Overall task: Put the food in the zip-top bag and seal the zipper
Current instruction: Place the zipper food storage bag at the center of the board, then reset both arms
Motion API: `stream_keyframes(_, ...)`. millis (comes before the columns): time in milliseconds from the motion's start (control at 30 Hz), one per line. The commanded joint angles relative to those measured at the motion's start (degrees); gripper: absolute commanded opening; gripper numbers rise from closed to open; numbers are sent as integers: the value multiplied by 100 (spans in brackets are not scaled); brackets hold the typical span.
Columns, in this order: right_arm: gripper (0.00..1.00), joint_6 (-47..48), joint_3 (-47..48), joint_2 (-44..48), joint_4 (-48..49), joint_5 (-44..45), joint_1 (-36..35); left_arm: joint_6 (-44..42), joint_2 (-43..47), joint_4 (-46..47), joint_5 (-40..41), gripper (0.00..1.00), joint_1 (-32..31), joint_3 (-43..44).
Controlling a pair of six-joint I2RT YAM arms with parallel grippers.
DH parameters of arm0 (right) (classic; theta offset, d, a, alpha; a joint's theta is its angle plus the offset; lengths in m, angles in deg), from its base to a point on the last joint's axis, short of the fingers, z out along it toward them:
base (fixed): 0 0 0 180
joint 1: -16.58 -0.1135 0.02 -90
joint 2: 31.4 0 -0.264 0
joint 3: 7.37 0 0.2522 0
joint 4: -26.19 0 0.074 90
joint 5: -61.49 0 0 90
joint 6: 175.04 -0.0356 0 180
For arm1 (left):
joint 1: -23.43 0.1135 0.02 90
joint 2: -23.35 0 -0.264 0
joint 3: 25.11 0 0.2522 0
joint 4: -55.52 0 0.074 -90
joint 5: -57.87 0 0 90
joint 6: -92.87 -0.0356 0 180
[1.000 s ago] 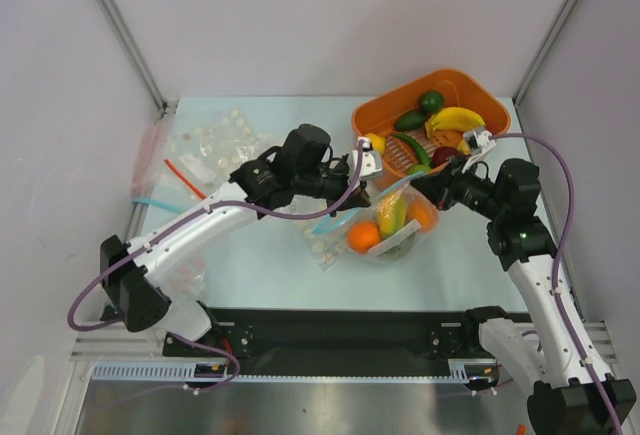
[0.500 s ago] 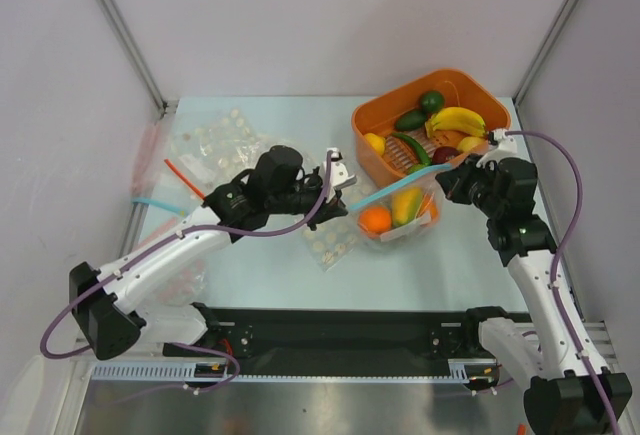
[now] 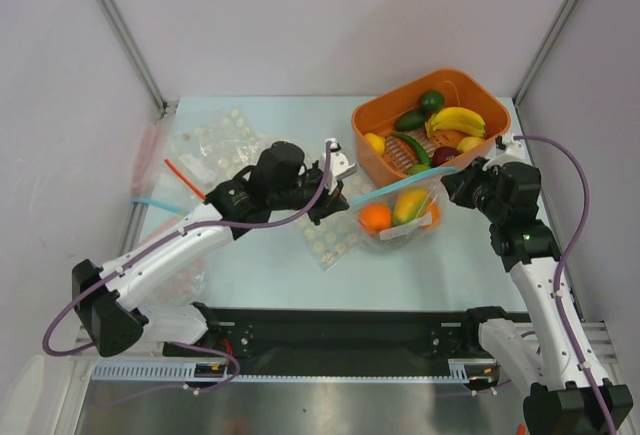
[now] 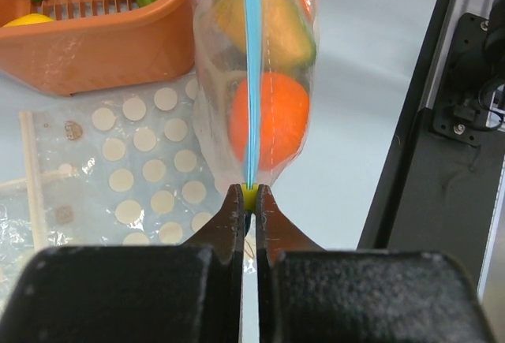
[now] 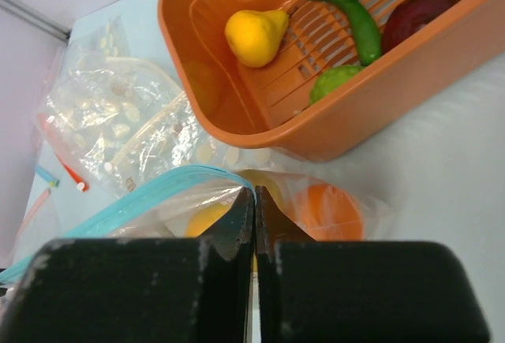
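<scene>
The clear zip-top bag (image 3: 400, 217) hangs between my two grippers, just in front of the orange basket. It holds two oranges (image 3: 375, 219) and a yellow-green mango (image 3: 407, 205). Its light-blue zipper (image 3: 395, 188) is stretched taut between the grippers. My left gripper (image 3: 340, 195) is shut on the zipper's left end, on a small yellow slider (image 4: 249, 195). My right gripper (image 3: 452, 181) is shut on the bag's right corner (image 5: 251, 195). In the left wrist view the zipper (image 4: 251, 67) runs straight up from the jaws over an orange (image 4: 271, 118).
The orange basket (image 3: 372, 160) at the back right holds bananas (image 3: 455, 118), a green avocado (image 3: 410, 119), a yellow pear (image 5: 254, 34), a green pepper (image 5: 351, 13) and more. Dotted clear bags (image 3: 215, 145) lie back left, another (image 3: 330, 245) under the zip-top bag. A red-strip bag (image 3: 182, 177) lies far left.
My left gripper has drawn back leftward along the zipper while the right moved right. The blue strip is still taut and straight. The bag shifted toward the basket.
</scene>
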Motion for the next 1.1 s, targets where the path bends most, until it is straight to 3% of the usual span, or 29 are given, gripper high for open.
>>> stream_keyframes(0,0,239,197,-10,256,1201,201,201,-247,-289,263,1,77,493)
stream_keyframes(167,2,318,364,-431,441,1490,192,96,-1054,-367,518,2,226,1344)
stream_keyframes(200,11,301,399,-528,458,1543,201,105,-1204,-376,527,6,261,1468)
stream_keyframes(233,39,301,426,-599,528,1570,201,105,-1336,-463,536,20,297,1591)
stream_keyframes(267,57,301,469,-678,529,1587,201,166,-1451,-525,588,30,358,1836)
stream_keyframes(300,82,275,618,-844,511,1640,192,227,-1635,-578,684,37,402,1943)
stream_keyframes(433,100,327,1058,-1012,205,1816,201,631,-1611,-430,720,70,569,2147)
stream_keyframes(633,100,-339,1856,-784,-584,2658,201,1675,-839,106,1282,100,675,1700)
stream_keyframes(700,100,-1130,2217,-845,-1234,3169,201,2133,-592,151,1738,100,727,1532)
stream_keyframes(833,100,-1570,2746,-1003,-2640,2907,201,3397,-21,-217,1942,100,1034,1041)
stream_keyframes(933,100,-1887,2562,-855,-3021,2616,210,3794,594,-490,1942,100,1140,471)
stream_keyframes(1067,100,-1984,2044,-267,-3092,2589,201,4339,1780,-499,2626,100,1141,-699)
